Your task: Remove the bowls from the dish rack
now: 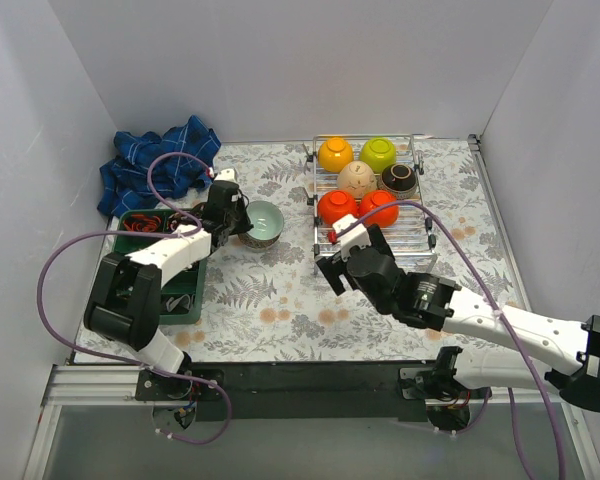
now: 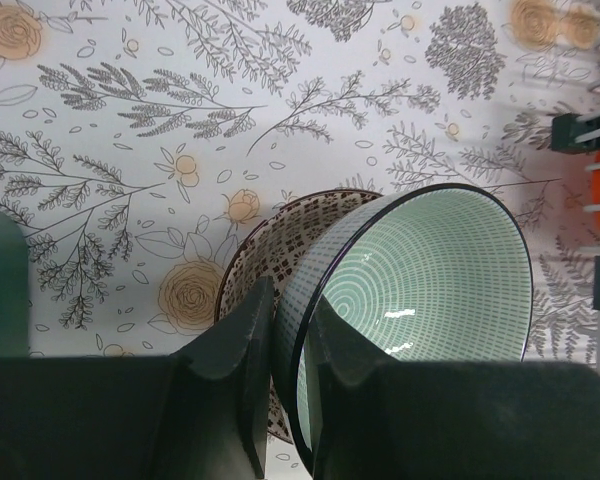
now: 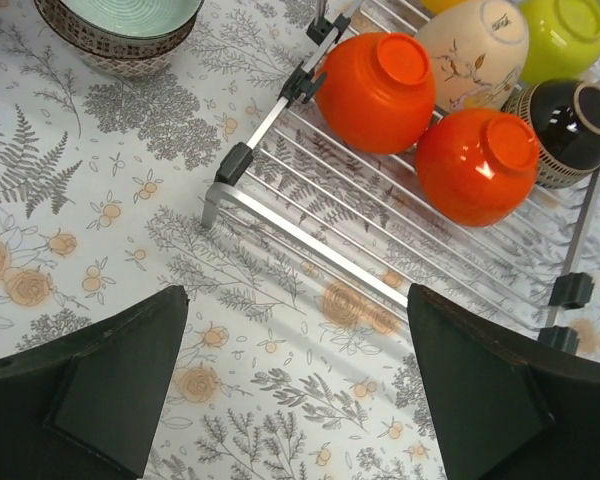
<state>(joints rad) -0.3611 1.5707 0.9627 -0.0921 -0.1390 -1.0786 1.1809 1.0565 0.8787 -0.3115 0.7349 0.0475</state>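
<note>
The chrome dish rack (image 1: 420, 235) stands at the back right. It holds six upturned bowls: orange-yellow (image 1: 335, 153), lime green (image 1: 378, 154), speckled beige (image 1: 357, 179), dark brown (image 1: 399, 179) and two red-orange (image 1: 337, 207) (image 1: 379, 208). My left gripper (image 1: 242, 222) is shut on the rim of the pale blue-green bowl (image 2: 430, 270), which sits tilted in the brown patterned bowl (image 2: 280, 250) on the table left of the rack. My right gripper (image 3: 300, 390) is open and empty over the table, just in front of the rack's near left corner (image 3: 220, 190). The red-orange bowls (image 3: 380, 90) (image 3: 477, 165) lie beyond it.
A blue checked cloth (image 1: 160, 165) lies at the back left. A green compartment tray (image 1: 180, 300) with small items sits by the left arm. White walls close in the table on three sides. The rack's near end holds no bowls.
</note>
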